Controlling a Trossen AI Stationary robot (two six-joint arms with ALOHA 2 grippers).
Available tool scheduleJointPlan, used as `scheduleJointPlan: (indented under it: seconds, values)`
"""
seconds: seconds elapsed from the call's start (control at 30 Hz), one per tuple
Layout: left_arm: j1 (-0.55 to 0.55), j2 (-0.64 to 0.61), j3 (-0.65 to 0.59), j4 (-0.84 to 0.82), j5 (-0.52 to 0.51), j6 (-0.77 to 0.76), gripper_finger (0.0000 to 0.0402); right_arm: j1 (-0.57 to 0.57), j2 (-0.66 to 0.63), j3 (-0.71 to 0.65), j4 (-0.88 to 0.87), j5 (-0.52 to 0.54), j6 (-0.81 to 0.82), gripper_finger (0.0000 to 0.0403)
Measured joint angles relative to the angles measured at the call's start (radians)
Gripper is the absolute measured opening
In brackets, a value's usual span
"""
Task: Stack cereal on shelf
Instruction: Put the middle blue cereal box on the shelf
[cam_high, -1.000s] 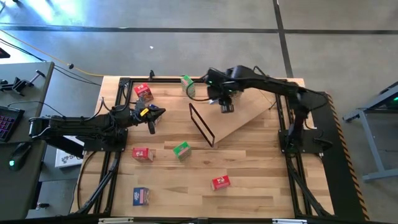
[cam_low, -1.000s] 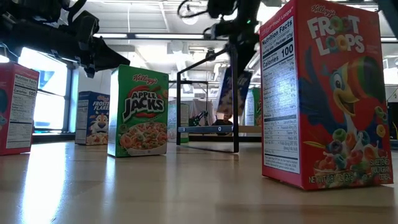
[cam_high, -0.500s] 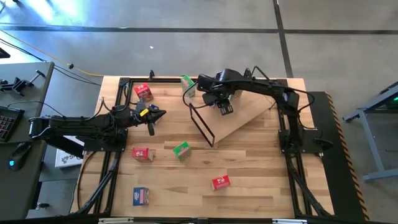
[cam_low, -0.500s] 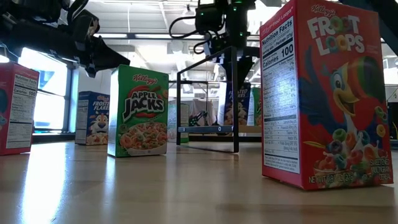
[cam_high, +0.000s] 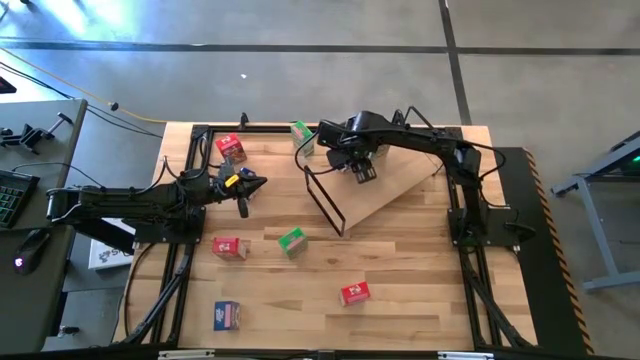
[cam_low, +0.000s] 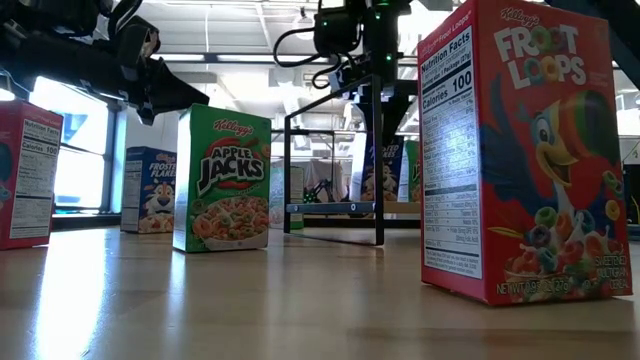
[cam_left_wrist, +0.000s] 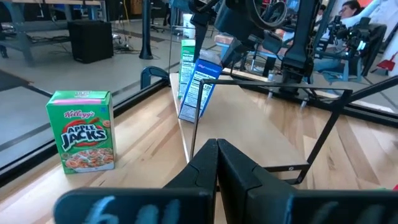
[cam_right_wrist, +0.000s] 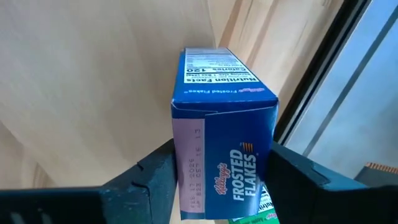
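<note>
Right gripper (cam_right_wrist: 221, 180) has opened around a blue Frosted Flakes box (cam_right_wrist: 221, 149): the box sits between both fingers (cam_right_wrist: 152, 177), one by each side face. Gripper and box are at the upper part of the shelf (cam_high: 395, 190). Left gripper (cam_high: 245, 190) waits well clear of the shelf, fingers clenched, empty.

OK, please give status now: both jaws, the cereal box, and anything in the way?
Right gripper over the shelf, jaws either side of blue Frosted Flakes box. Left gripper shut, empty, waiting. Green box close behind.
</note>
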Motion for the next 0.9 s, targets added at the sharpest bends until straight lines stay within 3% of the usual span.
scheduleJointPlan:
  seconds: [0.6, 0.9]
  values:
    - [0.000, 0.000, 0.000, 0.000, 0.000, -0.001, 0.0000, -0.002, 0.000, -0.001, -0.026, 0.154, -0.082, 0.0197]
    - [0.000, 0.000, 0.000, 0.000, 0.000, -0.011, 0.0000, -0.002, 0.000, -0.001, -0.025, 0.175, -0.032, 0.0201]
